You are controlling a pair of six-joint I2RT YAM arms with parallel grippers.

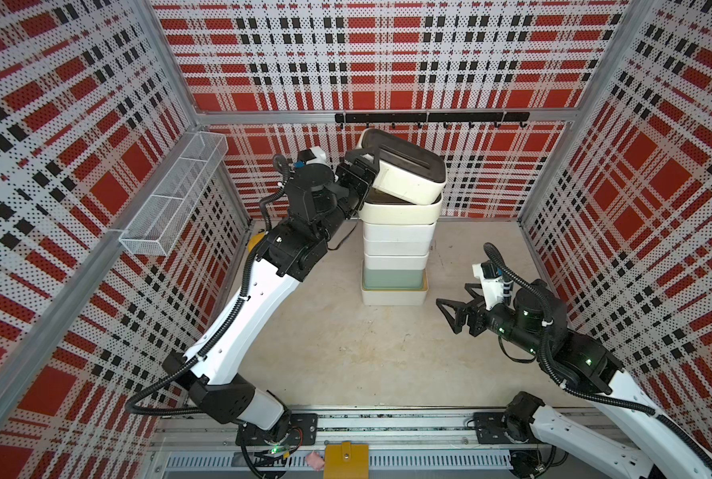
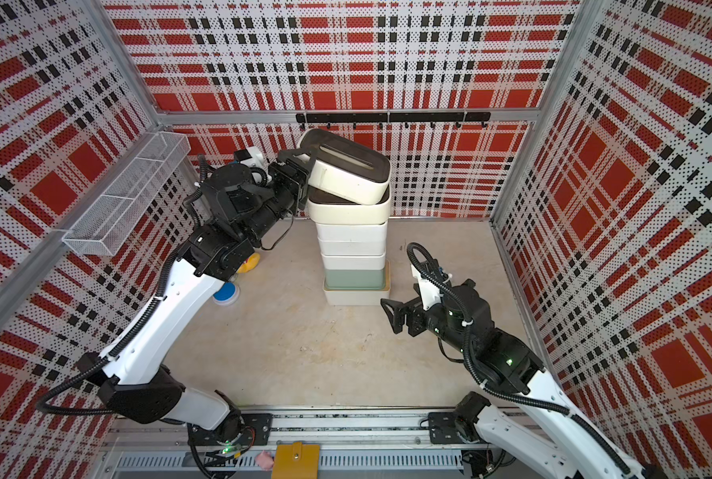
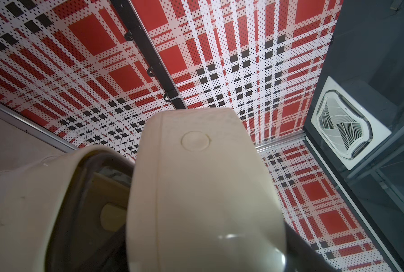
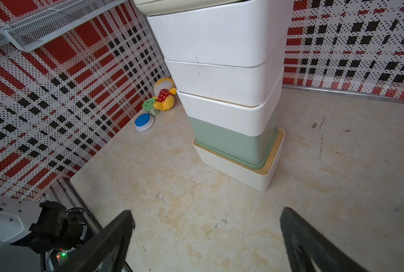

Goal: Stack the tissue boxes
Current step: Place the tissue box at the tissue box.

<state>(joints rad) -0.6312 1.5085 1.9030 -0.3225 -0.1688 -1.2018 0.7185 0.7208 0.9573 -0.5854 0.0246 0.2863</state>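
**stackwatcher:** so what's the risk here? The stack (image 1: 395, 244) is 7 tissue boxes tall. It stands mid tabletop (image 1: 346, 352), toward the back edge. The top box (image 1: 412, 182) is tilted: the end at the left gripper (image 1: 360, 172) is up, and the other end looks like it rests on the dark-lid box (image 1: 399, 211) under it.

**yam_fan:** imo biggest worry = the whole tower tipping. It's tall + narrow, and the mint box (image 4: 231, 143) is smaller than the bottom box (image 4: 238, 174), so tan lid shows round it. One sideways shove from the left arm and it prob goes. 2nd worry: the top box slides off if it lands crooked. The jaws straddle that box's end, but I can't tell if they're clamping or letting go. The wrist cam is partly blocked by the box.

**stackwatcher:** right gripper (image 4: 206, 212)?

**yam_fan:** spread wide, nothing in it, well above bare tabletop nr the right edge, apart from the stack. No use as a catcher from there tbh.

**stackwatcher:** anything in the way?

**yam_fan:** not rly. The wire basket (image 1: 171, 199) hangs on the left wall and prob only matters if the left arm swings wide. The plush toy (image 4: 164, 94), blue disc (image 4: 144, 121) and green disc (image 4: 150, 106) huddle by the left edge nr the back-left corner, well apart from the stack. A falling box could land on them tho.
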